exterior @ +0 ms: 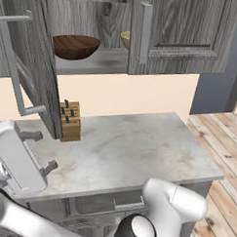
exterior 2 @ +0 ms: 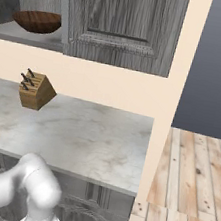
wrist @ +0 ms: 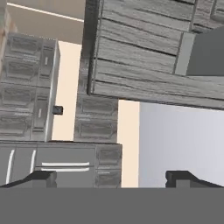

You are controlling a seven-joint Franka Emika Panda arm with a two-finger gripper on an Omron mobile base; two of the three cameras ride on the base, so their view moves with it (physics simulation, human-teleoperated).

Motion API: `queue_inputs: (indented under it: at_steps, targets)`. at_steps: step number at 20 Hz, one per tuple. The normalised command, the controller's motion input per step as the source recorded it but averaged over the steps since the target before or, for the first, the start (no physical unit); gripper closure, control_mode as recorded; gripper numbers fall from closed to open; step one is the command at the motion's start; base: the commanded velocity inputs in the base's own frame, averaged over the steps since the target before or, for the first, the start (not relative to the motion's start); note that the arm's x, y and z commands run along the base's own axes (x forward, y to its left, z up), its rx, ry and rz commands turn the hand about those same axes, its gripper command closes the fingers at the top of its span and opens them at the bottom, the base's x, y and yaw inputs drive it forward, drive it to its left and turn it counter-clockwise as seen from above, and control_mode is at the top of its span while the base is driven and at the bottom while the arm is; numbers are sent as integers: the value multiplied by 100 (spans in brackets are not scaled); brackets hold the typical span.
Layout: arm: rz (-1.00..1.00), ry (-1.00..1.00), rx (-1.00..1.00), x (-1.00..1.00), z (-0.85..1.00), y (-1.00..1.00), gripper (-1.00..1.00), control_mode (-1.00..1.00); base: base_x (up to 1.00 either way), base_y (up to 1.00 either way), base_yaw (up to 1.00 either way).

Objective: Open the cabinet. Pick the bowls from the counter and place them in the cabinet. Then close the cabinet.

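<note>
The cabinet (exterior: 183, 30) has its left door (exterior: 39, 73) swung out towards me and its right door (exterior 2: 121, 23) shut. On its shelf sit both bowls: the wide dark brown one (exterior: 75, 46) (exterior 2: 36, 21) and the beige one (exterior: 125, 39), which is half hidden behind the shut door. My gripper (exterior: 41, 151) (wrist: 111, 179) stands open and empty at the left, low over the counter (exterior: 134, 145), just in front of the open door. Its fingertips (wrist: 41, 177) point at wood-grain panels.
A wooden knife block (exterior: 70, 121) (exterior 2: 35, 90) stands on the counter under the open door. The door's long bar handle (exterior: 13, 62) juts out above my hand. A plank floor (exterior 2: 186, 185) lies to the right past the counter's end.
</note>
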Motion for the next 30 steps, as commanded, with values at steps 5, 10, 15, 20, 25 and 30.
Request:
queue_inputs:
  at_steps: [5, 10, 15, 20, 25, 30]
  targets:
    - [2, 5, 0, 34, -11, 58, -100, -100, 0, 0, 0]
    - [7, 6, 0, 39, -13, 41, -100, -100, 0, 0, 0]
    - [8, 6, 1, 28, -13, 31, -100, -100, 0, 0, 0]
    - [4, 0, 0, 11, -19, 19, -100, -100, 0, 0, 0]
    - [-1, 2, 5, 23, 4, -13, -100, -100, 0, 0, 0]
    - [-4, 22, 10, 45, 23, -18, -100, -100, 0, 0, 0]
